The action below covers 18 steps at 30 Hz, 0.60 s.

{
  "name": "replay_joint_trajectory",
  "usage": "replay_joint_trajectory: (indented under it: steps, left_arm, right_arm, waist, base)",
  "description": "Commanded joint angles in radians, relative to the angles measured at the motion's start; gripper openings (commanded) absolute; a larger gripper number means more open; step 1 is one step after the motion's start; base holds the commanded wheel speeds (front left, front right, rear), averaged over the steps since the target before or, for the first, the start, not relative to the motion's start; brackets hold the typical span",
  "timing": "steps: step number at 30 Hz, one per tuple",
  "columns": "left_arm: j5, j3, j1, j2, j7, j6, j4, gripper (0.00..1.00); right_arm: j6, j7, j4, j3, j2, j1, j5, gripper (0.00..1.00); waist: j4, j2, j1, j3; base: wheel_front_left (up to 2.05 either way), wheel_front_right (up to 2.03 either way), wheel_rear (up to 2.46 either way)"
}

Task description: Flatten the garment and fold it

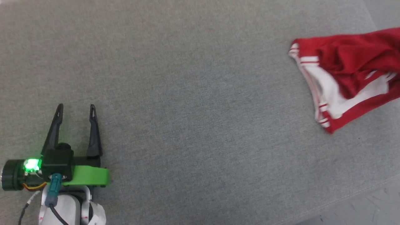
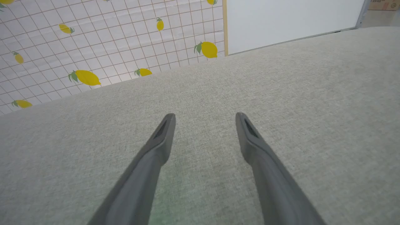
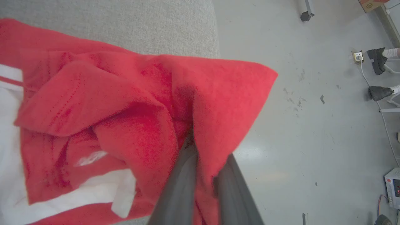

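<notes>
The garment [image 1: 347,72] is a red shirt with white sleeves and striped trim, bunched at the right edge of the grey padded table [image 1: 193,93] and running out of the head view. In the right wrist view the garment [image 3: 125,118] drapes over my right gripper [image 3: 190,137], whose two dark fingers are shut on a fold of red cloth, lifting it partly past the table's edge. My left gripper [image 1: 76,109] is moving above the table's near left, far from the shirt, open with nothing between its fingers [image 2: 162,137].
Beyond the table's far edge stands a lemon-print tiled wall [image 2: 93,47] and a white board [image 2: 290,22]. Right of the table is bare grey floor [image 3: 312,125] with a wall socket [image 3: 357,56], two dark feet [image 3: 378,75] and a device [image 3: 393,187].
</notes>
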Motion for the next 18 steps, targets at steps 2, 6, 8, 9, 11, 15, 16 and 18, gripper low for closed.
replay_joint_trajectory:
  steps: [2,6,8,9,11,15,16,18]
  left_arm:
    - [0.007,0.0,-0.024,0.017,-0.004,0.0,-0.014,1.0]
    - [0.007,-0.001,-0.034,0.028,-0.004,0.004,-0.03,1.0]
    - [0.007,-0.003,-0.038,0.029,-0.004,0.008,-0.036,1.0]
    - [0.007,-0.005,-0.04,0.029,-0.004,0.01,-0.038,1.0]
    - [0.004,-0.009,-0.04,0.026,-0.004,0.014,-0.039,1.0]
    - [-0.005,-0.016,-0.028,0.017,-0.004,0.022,-0.03,1.0]
    - [-0.008,-0.018,-0.026,0.014,-0.004,0.024,-0.029,1.0]
    - [-0.015,-0.022,-0.02,0.006,-0.004,0.028,-0.024,1.0]
  right_arm:
    - [-0.002,-0.032,0.067,-0.029,0.01,-0.055,-0.041,0.0]
    - [-0.002,-0.084,0.182,-0.073,0.052,-0.108,-0.084,0.0]
    - [-0.002,-0.108,0.23,-0.084,0.074,-0.125,-0.106,0.0]
    - [-0.002,-0.126,0.255,-0.094,0.086,-0.134,-0.116,0.06]
    - [-0.002,-0.152,0.299,-0.108,0.104,-0.144,-0.132,1.0]
    - [-0.002,-0.23,0.36,-0.131,0.102,-0.162,-0.182,1.0]
    - [-0.002,-0.254,0.369,-0.138,0.093,-0.167,-0.198,1.0]
    - [-0.002,-0.317,0.383,-0.157,0.078,-0.175,-0.236,1.0]
  waist:
    - [0.013,-0.0001,-0.0001,0.077]
    - [0.021,-0.0001,-0.0001,0.1]
    - [0.026,-0.0001,-0.0001,0.098]
    - [0.029,-0.0001,-0.0001,0.093]
    - [0.036,-0.0001,-0.0001,0.075]
    - [0.051,-0.0001,-0.0001,0.009]
    - [0.056,-0.0001,-0.0001,-0.007]
    - [0.068,-0.0001,-0.0001,-0.048]
  base:
    - [0.0,0.0,0.0]
    - [0.0,0.0,0.0]
    - [0.0,0.0,0.0]
    - [0.0,0.0,0.0]
    - [0.0,0.0,0.0]
    - [0.0,0.0,0.0]
    - [0.0,0.0,0.0]
    - [0.0,0.0,0.0]
